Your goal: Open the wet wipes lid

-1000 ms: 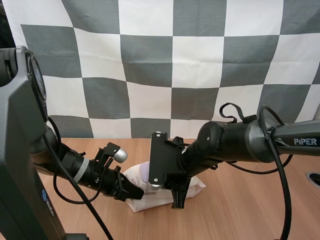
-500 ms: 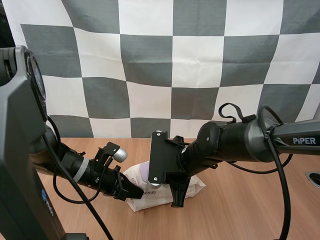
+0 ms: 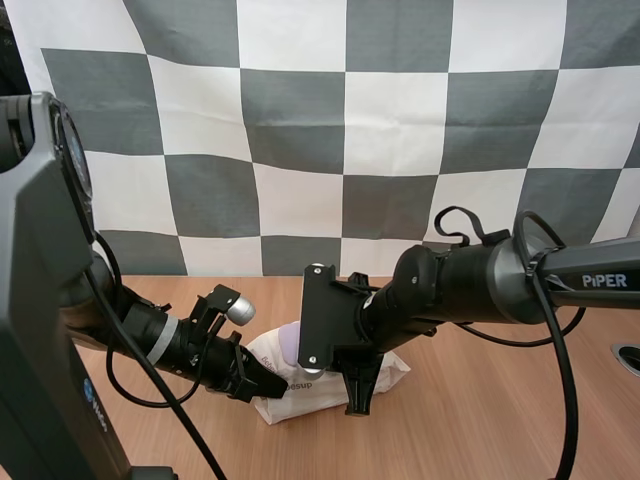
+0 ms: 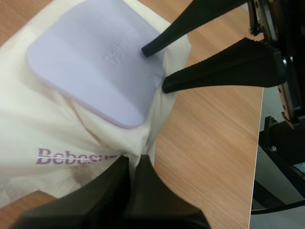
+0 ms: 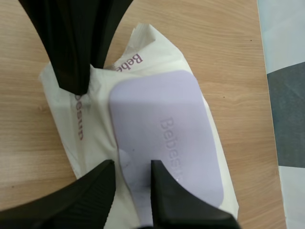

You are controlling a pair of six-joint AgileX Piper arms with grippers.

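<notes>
High view, held against a second ago: almost no movement, bar a slight sideways shuffle of the right gripper (image 3: 357,400) at the pack (image 3: 300,388), lying on the table (image 3: 480,420) between both arms. No lift of the lid (image 3: 288,346) yet; flat and closed on the pack's top face in both wrist views. Reads as fine positioning ahead of the pry, with the opening itself not yet begun.

On the left gripper (image 3: 272,384): closed together, apparently pinching a fold of wrapper at the pack's end and holding it down. On the right gripper: spread apart, straddling the lid's short end, one tip on the lid surface, the other just off the lid's edge. Probably needs a tip hooked under the lid's lip next.

Count: one pack, one lid, two grippers, one table.
</notes>
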